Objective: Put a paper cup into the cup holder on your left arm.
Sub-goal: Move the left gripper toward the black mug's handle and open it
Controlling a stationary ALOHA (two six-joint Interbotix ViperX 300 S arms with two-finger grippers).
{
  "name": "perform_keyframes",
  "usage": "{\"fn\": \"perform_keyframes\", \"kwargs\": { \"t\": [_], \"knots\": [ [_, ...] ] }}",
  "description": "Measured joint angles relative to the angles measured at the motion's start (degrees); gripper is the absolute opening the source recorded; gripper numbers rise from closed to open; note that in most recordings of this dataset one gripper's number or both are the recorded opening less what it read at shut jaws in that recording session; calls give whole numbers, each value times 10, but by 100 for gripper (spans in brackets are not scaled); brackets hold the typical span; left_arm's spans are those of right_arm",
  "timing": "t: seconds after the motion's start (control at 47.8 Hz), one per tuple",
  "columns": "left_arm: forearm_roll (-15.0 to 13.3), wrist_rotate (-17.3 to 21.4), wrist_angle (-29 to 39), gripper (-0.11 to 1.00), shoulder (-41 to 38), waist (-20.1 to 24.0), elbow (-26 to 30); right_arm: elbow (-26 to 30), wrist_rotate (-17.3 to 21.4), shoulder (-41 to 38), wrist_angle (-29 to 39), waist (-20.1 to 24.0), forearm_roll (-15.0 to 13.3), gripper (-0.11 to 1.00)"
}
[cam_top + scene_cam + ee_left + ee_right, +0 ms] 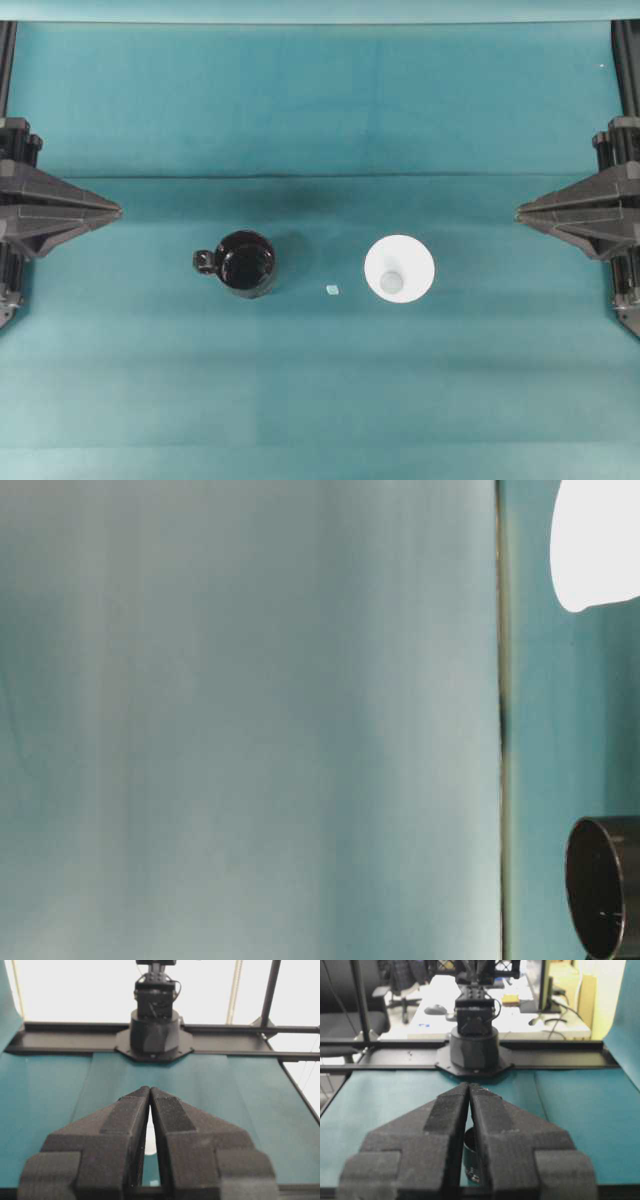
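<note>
Both tools together, empty: left tool [118, 210], right tool [519, 211]. Cup [399, 268] upright right of holder [245, 262]: spread right tool, pinch rim.

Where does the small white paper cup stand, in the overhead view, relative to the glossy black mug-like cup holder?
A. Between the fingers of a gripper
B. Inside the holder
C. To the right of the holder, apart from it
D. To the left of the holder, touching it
C: the small white paper cup stands on the teal cloth, right of the glossy black mug-like cup holder, with bare cloth between them.
</note>
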State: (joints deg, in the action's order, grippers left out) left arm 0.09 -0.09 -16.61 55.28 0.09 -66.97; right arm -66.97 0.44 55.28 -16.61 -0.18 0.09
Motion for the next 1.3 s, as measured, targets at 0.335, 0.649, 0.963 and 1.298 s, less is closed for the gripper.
{"fn": "perform_keyframes", "kwargs": {
  "t": [0.335,0.649,0.963,1.298],
  "knots": [
    [4,-8,86,3,-28,-1,24,33,31,-5,141,5,25,0],
    [4,-25,205,3,-42,5,27,36,36,-35,291,0,26,0],
    [4,-54,291,3,-78,12,28,36,42,-98,341,-20,26,0],
    [7,-57,300,3,-140,17,35,37,43,-125,343,-21,26,0]
  ]
}}
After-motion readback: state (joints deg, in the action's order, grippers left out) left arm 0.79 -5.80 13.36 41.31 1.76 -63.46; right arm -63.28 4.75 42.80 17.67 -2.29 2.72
